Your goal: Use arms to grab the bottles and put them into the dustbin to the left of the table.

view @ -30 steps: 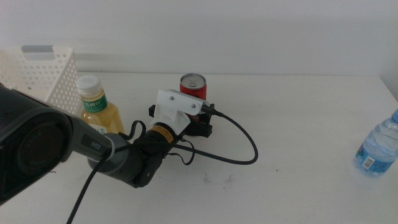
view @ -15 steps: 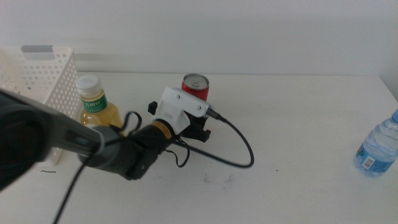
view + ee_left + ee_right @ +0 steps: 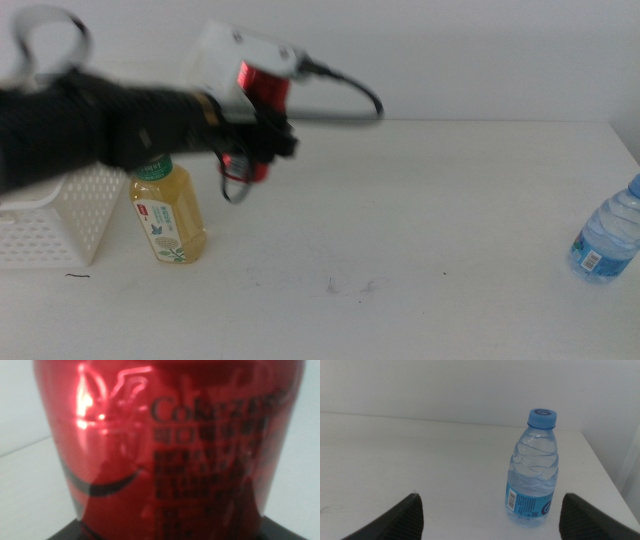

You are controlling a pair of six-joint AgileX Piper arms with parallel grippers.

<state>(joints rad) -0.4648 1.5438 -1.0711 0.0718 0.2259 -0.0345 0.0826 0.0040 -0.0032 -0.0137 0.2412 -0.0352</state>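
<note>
in the middle view the left arm (image 3: 90,125) reaches in from the left, blurred, and its left gripper (image 3: 258,128) is clamped on the red can (image 3: 262,92), which is lifted clear of the table (image 3: 420,230). below the gripper and slightly to its left the yellow-drink bottle (image 3: 170,212) stands upright on the table, just beside the white dustbin (image 3: 50,222), which lies under the arm. the water bottle (image 3: 606,235) stands far off to the gripper's right at the table's edge.

in the left wrist view the red can (image 3: 165,445) fills nearly the whole frame, upright, with dark print on its side; only dark slivers of the jaws show at its base.

in the right wrist view the right gripper (image 3: 490,512) has its jaws spread wide and empty, and the water bottle (image 3: 534,470) with its blue cap stands upright ahead of it, apart from both jaws, on the table (image 3: 410,455).
</note>
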